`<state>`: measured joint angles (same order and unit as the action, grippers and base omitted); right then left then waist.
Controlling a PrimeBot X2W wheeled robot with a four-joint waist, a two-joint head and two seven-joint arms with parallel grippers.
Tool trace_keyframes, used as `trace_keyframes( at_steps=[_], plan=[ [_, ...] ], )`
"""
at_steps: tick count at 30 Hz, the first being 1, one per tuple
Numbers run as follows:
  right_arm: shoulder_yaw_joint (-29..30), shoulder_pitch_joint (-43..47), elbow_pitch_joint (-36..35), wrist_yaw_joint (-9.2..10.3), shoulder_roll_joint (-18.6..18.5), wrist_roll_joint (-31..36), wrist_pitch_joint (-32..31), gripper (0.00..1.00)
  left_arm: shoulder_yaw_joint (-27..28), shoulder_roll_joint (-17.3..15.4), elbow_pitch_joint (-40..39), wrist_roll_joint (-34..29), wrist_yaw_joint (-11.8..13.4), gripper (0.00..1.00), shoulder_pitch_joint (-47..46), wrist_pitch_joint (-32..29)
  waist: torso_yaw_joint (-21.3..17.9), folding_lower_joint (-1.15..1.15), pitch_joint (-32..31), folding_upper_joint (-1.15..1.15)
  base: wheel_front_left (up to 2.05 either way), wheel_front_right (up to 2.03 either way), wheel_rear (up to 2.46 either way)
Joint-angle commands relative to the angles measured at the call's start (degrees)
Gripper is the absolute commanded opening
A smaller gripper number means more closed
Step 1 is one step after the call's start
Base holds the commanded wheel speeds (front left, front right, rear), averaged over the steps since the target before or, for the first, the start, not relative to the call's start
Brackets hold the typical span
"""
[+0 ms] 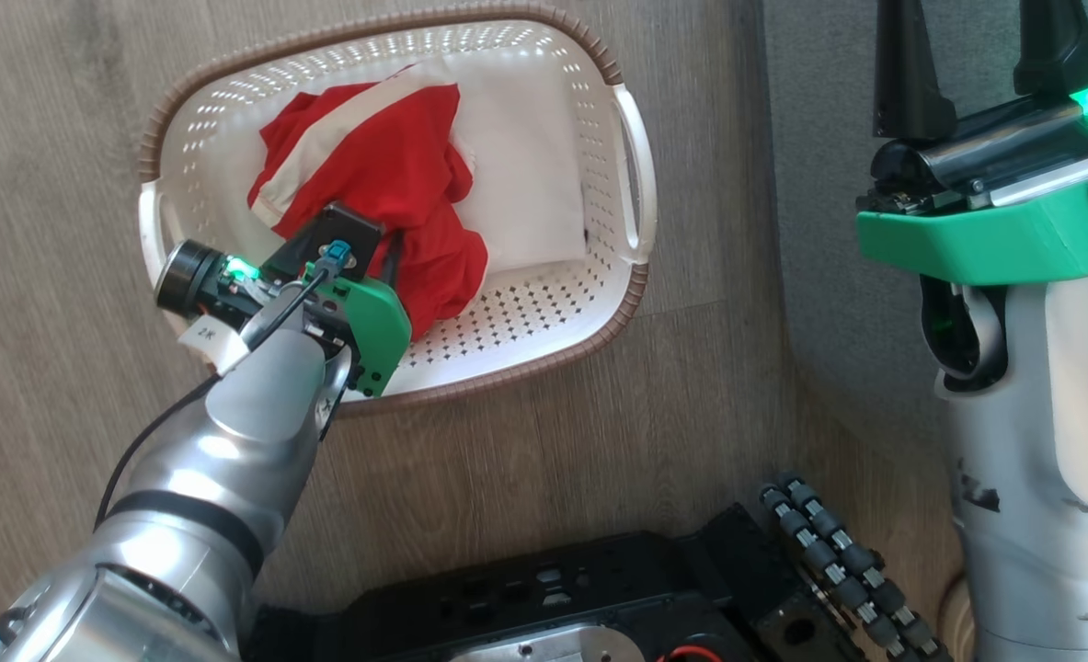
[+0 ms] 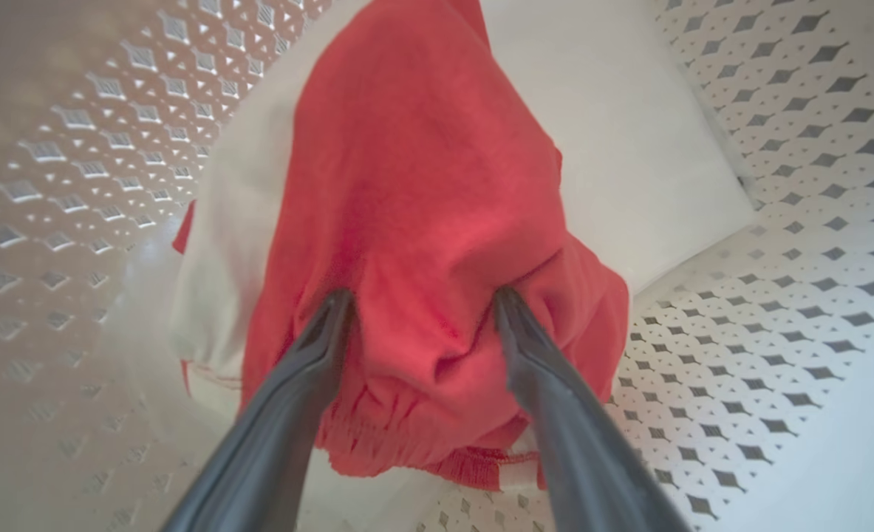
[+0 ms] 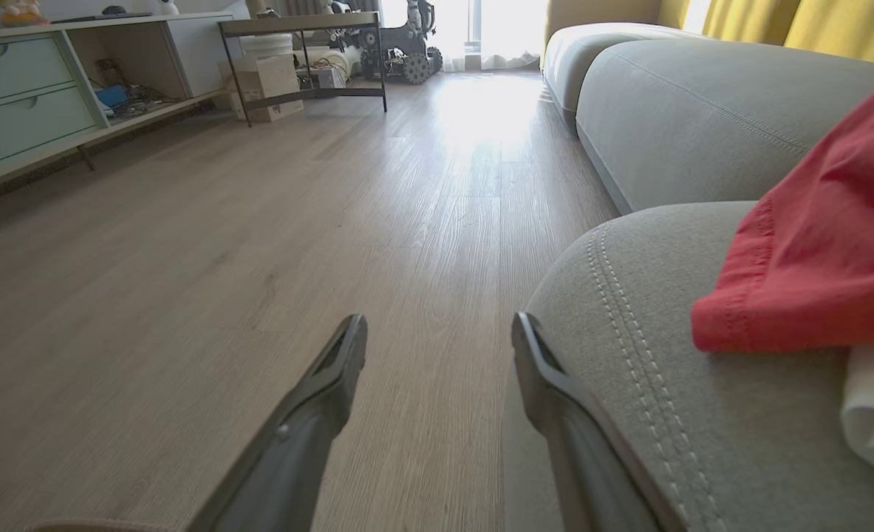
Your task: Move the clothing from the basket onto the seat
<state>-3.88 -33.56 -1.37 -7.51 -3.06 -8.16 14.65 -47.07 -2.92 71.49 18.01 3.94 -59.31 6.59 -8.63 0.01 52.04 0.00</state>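
On my left, the left claw (image 2: 422,299) stands wide. Both fingertips press into the red jersey (image 1: 387,156), with a ridge of cloth bunched between them, and nothing is gripped yet. The jersey lies crumpled in the basket (image 1: 544,360), at about eleven o'clock from my base. It rests partly over a white folded cloth (image 1: 516,156) on the basket's one o'clock side.

My worry is the close. If I catch only that thin ridge, the slick fabric could slide out as I lift. If I push too deep, I may pinch the white cloth too, or poke a fingertip into a hole in the basket floor and drag the light basket along. A trailing hem could also hook the rim on the way out.

Over at one o'clock, the right claw (image 3: 440,324) is spread wide and empty, above the floor (image 3: 259,244) just beside the seat (image 3: 629,414). A second red garment (image 3: 813,281) already lies on that cushion near its edge, so a careless drop there could nudge it off.
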Motion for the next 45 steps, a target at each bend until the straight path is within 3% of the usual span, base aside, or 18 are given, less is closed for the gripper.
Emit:
trace_keyframes(
  at_steps=[1, 2, 10, 19, 30, 45],
  plan=[
    [-1.0, 1.1, -2.1, 0.02, 0.2, -0.4, 0.3, 1.0, 0.7, -0.9, 0.4, 0.2, 0.4, 0.31, 0.9, 0.4, -0.2, -0.01, 0.0, 0.0, 0.0, 0.0, 0.0],
    [-1.1, 1.1, -2.1, 0.02, 0.2, -0.4, 0.3, 1.0, 0.7, -0.9, 0.6, 0.3, 0.4, 0.0, 0.8, 0.5, -0.3, -0.01, 0.0, 0.0, 0.0, 0.0, 0.0],
    [-1.3, 1.2, -1.1, 0.02, 0.2, -0.4, 0.3, 1.0, 0.4, -0.5, 1.2, 1.3, -0.4, 0.0, 1.1, 2.8, 0.0, -0.01, -1.9, 0.0, 0.0, 0.0, 0.0],
    [-1.9, 3.5, 2.6, 0.02, 0.2, 0.4, 0.3, 1.0, 0.2, 0.0, -1.2, 3.2, -2.0, 0.0, 3.2, 6.8, 1.9, -0.01, -9.2, 0.0, 0.0, 0.0, 0.0],
    [-1.3, 10.5, 11.4, 0.02, 0.2, 1.7, 0.3, 1.0, -0.4, 0.0, -10.8, 8.4, -3.5, 0.0, 8.7, 8.3, 5.2, -0.01, -25.2, 0.0, 0.0, 0.0, 0.0],
    [-0.5, 23.9, 20.8, 0.02, 0.2, 1.8, 0.3, 1.0, -2.6, 0.0, -21.3, 12.3, -1.8, 0.0, 13.7, 7.5, 9.0, -0.01, -47.8, 0.0, 0.0, 0.0, 0.0]
  ],
)
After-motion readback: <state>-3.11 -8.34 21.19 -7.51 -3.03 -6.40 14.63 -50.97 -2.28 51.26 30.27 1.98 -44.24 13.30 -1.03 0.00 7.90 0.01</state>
